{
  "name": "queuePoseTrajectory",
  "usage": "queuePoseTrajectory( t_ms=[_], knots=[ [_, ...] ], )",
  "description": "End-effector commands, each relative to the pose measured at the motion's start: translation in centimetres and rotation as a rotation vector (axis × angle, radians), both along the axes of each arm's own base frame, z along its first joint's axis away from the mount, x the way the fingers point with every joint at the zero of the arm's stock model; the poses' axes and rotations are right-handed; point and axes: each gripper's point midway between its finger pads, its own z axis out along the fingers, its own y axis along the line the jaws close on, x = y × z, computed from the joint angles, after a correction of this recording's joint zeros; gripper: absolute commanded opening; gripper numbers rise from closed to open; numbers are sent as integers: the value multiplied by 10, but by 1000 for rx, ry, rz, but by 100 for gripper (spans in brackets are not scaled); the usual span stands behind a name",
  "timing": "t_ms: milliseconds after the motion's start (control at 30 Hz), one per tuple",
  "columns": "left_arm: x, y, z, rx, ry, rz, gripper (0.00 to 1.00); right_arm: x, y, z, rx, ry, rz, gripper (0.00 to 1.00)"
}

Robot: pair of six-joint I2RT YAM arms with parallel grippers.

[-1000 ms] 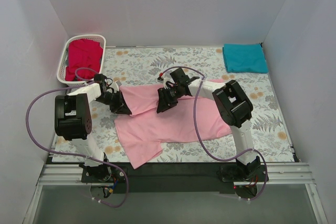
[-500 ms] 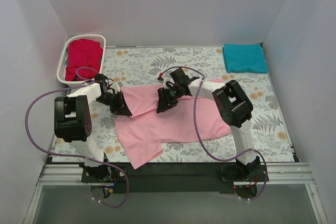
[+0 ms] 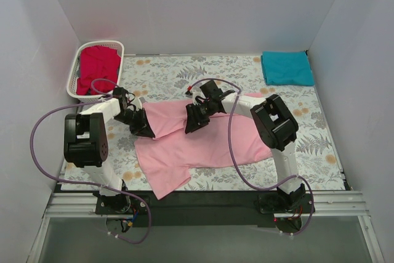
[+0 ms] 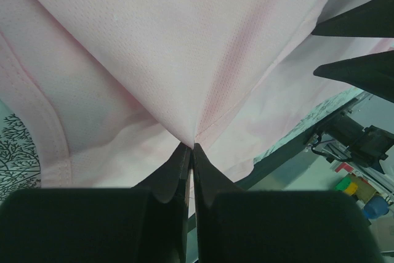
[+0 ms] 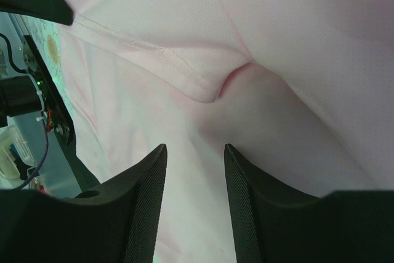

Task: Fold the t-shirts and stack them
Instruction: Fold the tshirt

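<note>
Pink t-shirt (image 3: 206, 146) lies crosswise; I see left gripper (image 4: 192, 148) clenched on folded edge, right gripper (image 5: 194, 150) spread over same edge (nearer middle).

No words, labels, brand marks or numbers can be read in any view. The pink t-shirt (image 3: 203, 143), the teal t-shirt (image 3: 286, 68) and the red t-shirt (image 3: 98, 66) are plain cloth with no print. The basket (image 3: 74, 73) and the flower-patterned table (image 3: 166, 72) carry no writing. The small coloured objects (image 4: 360, 194) at the lower right edge of the left wrist view are too blurred to show any lettering.
</note>
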Motion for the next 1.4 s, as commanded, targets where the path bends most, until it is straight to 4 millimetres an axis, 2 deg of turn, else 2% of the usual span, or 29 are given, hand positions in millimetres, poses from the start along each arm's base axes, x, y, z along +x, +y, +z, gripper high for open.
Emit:
queuePoseTrajectory(
  t_ms=[0,167,267,833,1033,1200,1367],
  knots=[
    [-1,4,4,37,-35,3,0,2,-4,24,19,-51,-1,48],
    [5,5,1,38,-23,5,0,17,5,29,21,-81,-28,48],
    [7,4,1,35,-25,6,0,20,12,27,36,-57,-32,47],
    [5,2,-3,18,-24,10,0,21,35,9,60,-9,-30,46],
    [5,2,-4,21,-24,9,0,19,42,14,86,2,-21,43],
    [4,2,-2,18,-30,9,0,22,46,26,112,-21,-27,41],
    [3,2,0,24,-37,12,0,22,48,9,93,14,-31,34]
  ],
)
